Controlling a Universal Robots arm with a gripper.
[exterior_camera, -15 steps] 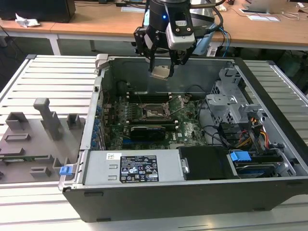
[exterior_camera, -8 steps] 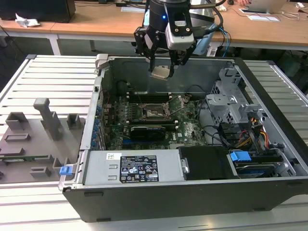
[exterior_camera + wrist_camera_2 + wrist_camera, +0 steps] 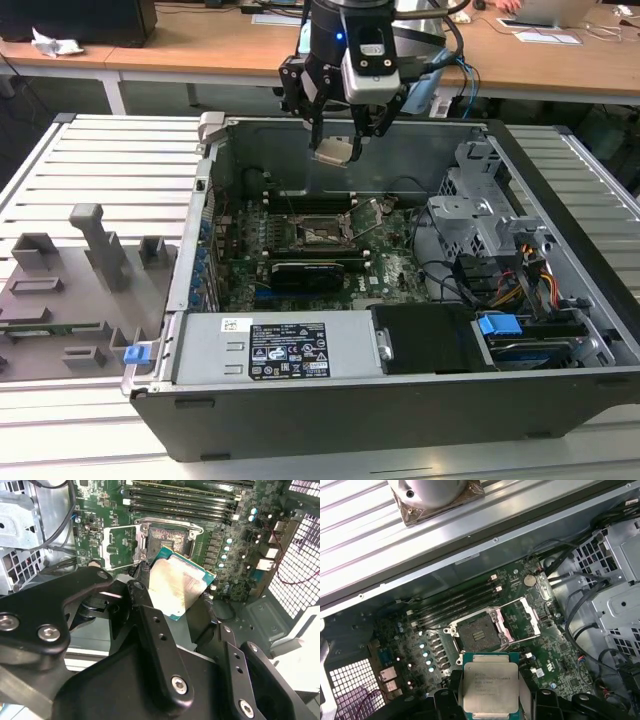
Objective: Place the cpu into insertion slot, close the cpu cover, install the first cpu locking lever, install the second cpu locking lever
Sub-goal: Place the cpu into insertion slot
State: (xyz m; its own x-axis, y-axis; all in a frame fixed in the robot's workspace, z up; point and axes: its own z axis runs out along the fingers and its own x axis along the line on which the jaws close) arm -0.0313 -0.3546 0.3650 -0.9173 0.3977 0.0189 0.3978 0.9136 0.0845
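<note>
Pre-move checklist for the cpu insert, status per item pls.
1. Grip on the cpu: ok, the gripper is shut on it, fingers on two opposite edges.
2. Insertion slot empty: ok, no chip in it.
3. cpu cover open: ok, swung off to the side of the slot.
4. Slot free of cables: ok, none crosses it in the first wrist view.
5. cpu lined up over the slot: cannot tell; it hangs high above the motherboard.
6. cpu orientation matches the slot: cannot tell.
</note>
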